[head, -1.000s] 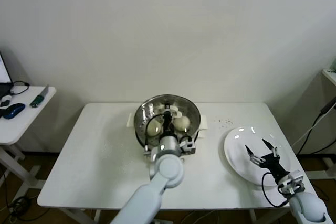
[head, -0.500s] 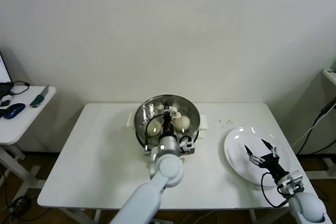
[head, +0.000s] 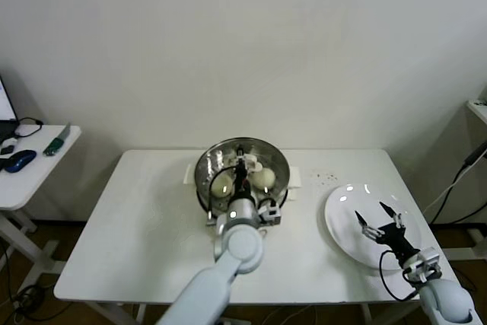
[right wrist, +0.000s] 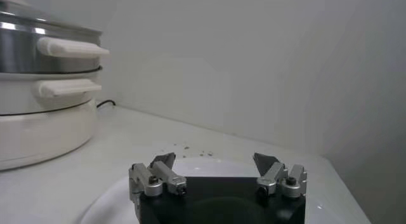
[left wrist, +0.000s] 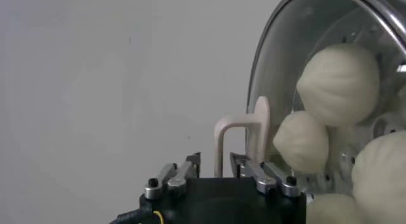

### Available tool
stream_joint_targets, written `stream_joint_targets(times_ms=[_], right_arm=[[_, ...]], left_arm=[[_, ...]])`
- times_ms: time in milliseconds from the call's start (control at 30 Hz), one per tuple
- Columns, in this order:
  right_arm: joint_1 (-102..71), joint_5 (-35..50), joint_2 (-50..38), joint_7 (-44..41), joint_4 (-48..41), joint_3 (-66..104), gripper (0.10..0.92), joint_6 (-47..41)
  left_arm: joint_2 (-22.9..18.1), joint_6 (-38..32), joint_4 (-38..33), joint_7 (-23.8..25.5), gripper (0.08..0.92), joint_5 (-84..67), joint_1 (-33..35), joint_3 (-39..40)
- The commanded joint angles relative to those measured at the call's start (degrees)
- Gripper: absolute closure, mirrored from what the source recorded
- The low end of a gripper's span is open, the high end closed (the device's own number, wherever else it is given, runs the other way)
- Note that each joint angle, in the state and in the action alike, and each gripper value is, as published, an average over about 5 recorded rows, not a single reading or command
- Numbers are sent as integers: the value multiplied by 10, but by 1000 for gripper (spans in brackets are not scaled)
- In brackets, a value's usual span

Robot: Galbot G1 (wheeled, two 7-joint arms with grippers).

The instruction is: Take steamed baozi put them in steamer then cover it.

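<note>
Steamer (head: 281,164): we see it at the far middle of the white table (head: 144,226), a shiny steel basket on a white pot base, and we place everything else from it.
Cover (left wrist: 279,66): we find the glass lid lying on top of the steamer, its cream handle (left wrist: 240,139) standing up at the centre.
Steamed baozi (left wrist: 339,82): we see the pale buns through the glass, inside the steamer and pressed close to each other; we cannot count them with certainty.
Left gripper (left wrist: 216,171): we see it right above the steamer's centre, one finger on each side of the cover's handle. Its fingers stand a little apart with small gaps to the handle, so we do not see a firm hold.
Right gripper (head: 379,223): we see it well to the right of the steamer, hanging low over a flat white plate (head: 342,207) with its fingers spread wide and nothing between them.
Plate: we see it on the table to the right of the steamer, apart from it.
Side table (head: 30,180): we note it far to the left of the steamer, carrying some small items.
</note>
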Motion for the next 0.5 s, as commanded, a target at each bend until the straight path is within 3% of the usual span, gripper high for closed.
stream_joint_targets(times_ms=[33, 367, 500], right_arm=[[1, -1, -2, 2, 3, -2, 203, -16], [11, -17, -12, 15, 26, -5, 203, -82], [13, -10, -13, 16, 38, 0, 203, -94]], left_arm=[[29, 28, -88, 19, 558, -40, 22, -11], [85, 28, -212, 9, 265, -97, 97, -33], [111, 26, -258, -12, 189, -142, 124, -56]])
